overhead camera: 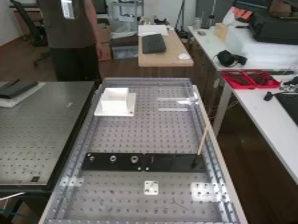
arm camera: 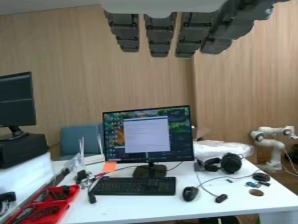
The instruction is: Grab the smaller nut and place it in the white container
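In the high view the smaller nut (overhead camera: 91, 158) stands at the left end of the flat black bar (overhead camera: 176, 162), with the larger nut (overhead camera: 113, 158) beside it and the bearing (overhead camera: 134, 159) after that. Farther up the bench, the white container (overhead camera: 116, 100) sits on a white base plate. In the wrist view the hand (arm camera: 159, 35) is turned level, pointing toward a desk and wall, with nothing held.
A thin wooden stick (overhead camera: 203, 141) stands up from the bar's right part. A small white plate (overhead camera: 151, 188) lies on the perforated bench (overhead camera: 106, 200). Red trays (overhead camera: 250, 79) rest on the side table, and a person stands behind the bench.
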